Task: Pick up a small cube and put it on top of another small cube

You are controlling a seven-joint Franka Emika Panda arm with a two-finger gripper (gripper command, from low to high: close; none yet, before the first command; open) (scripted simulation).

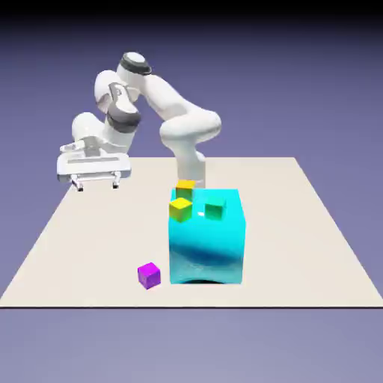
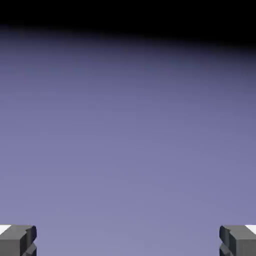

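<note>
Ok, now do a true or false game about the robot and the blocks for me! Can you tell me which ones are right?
1. The purple cube is on the table. True.
2. The purple cube is bigger than the cyan block. False: the purple cube is much smaller.
3. The gripper is open. True.
4. The gripper is holding the yellow cube. False: nothing is between its fingers.
5. In the exterior view, the purple cube is to the left of the cyan block. True.
6. The purple cube is already stacked on another small cube. False: it sits by itself, with no cube under it.
</note>
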